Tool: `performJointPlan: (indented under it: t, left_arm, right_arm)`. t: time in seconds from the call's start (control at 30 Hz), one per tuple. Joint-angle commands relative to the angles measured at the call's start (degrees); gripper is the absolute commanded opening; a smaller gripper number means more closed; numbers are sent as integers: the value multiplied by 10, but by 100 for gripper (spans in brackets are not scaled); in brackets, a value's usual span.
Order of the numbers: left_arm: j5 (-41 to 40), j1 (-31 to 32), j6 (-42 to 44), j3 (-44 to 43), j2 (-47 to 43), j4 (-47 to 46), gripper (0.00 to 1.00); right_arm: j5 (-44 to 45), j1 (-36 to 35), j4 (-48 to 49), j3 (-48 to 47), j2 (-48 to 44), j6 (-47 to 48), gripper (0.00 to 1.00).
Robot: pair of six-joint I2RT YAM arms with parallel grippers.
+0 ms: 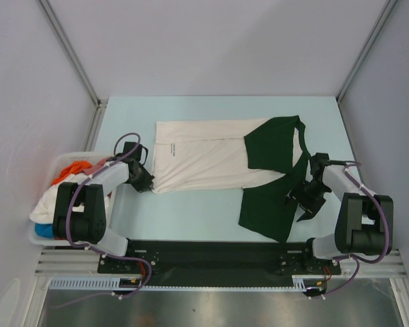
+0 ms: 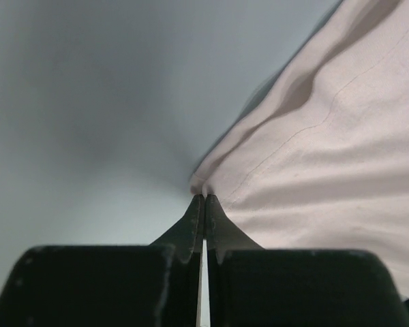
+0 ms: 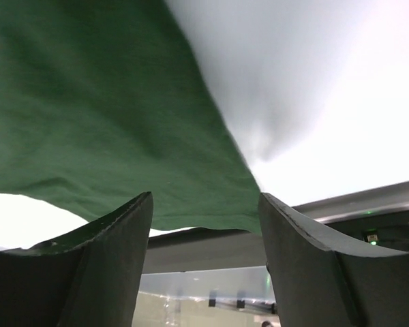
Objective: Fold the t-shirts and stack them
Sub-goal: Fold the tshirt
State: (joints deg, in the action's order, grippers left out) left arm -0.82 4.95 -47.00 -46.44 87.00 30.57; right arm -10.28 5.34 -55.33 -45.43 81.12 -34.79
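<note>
Pinches the 8 o'clock corner of the t-shirt (image 1: 204,155), stretched 9-to-3, in clenched left jaws and holds right jaws released at its green sleeve (image 1: 262,204) toward 4 o'clock.

Top view is evenly, diffusely lit; only faint shadows are cast and focus is sharp. Left wrist view: tabletop (image 2: 88,122) is darkened toward upper left and blurred. Right wrist view: upper right is blown out, t-shirt (image 3: 88,102) weave is smeared.
</note>
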Motion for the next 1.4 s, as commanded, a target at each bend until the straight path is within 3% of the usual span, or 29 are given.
performJointPlan:
  t: [0.0,0.3,0.53,0.63,0.67,0.77,1.03,1.37]
  left_arm:
    - [59,-9,-1,19,12,20,0]
    - [75,-9,22,28,3,6,0]
    - [82,-9,28,29,5,4,0]
    - [83,-9,29,28,2,4,0]
    - [79,-9,30,28,-3,5,0]
    - [72,-9,29,28,-12,11,0]
    - [57,-9,22,35,-27,22,0]
    - [47,-10,18,41,-39,31,0]
  right_arm:
    - [14,2,8,13,10,-24,68]
    - [33,-1,87,63,9,-56,49]
    - [47,-2,114,76,31,-58,49]
    - [48,3,112,84,22,-65,29]
    - [53,5,107,84,16,-67,17]
    - [75,7,78,81,-27,-78,0]
    - [127,41,-7,60,-139,-79,0]
    - [118,63,-16,54,-123,-42,0]
